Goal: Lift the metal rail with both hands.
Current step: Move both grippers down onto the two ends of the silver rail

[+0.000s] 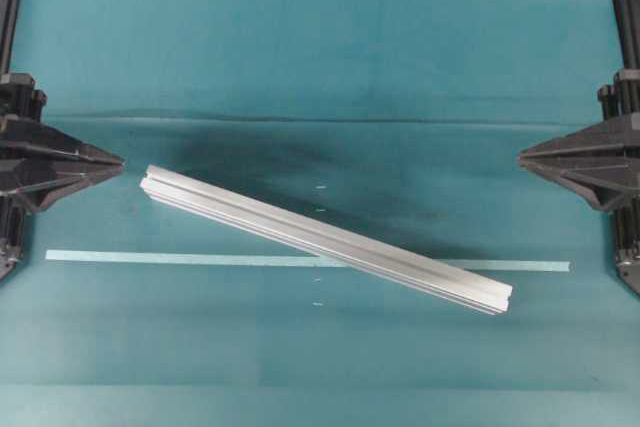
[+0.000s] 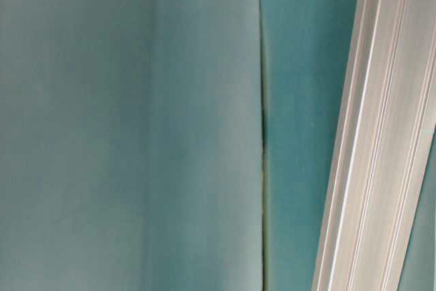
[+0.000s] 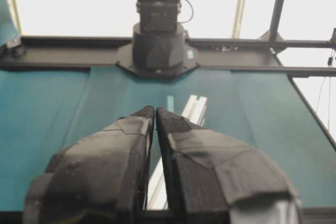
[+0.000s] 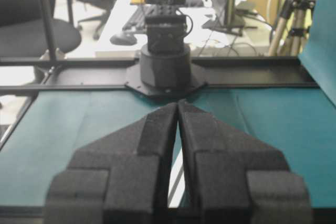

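Both grippers, left (image 1: 112,161) and right (image 1: 527,156), wait pinched shut and empty at opposite table edges, well apart from the slanted metal rail (image 1: 327,239).

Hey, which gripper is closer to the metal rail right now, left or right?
Left. The left gripper hangs well above the metal rail at its upper-left end, not touching. The right gripper is well above and apart from the rail's lower-right end.
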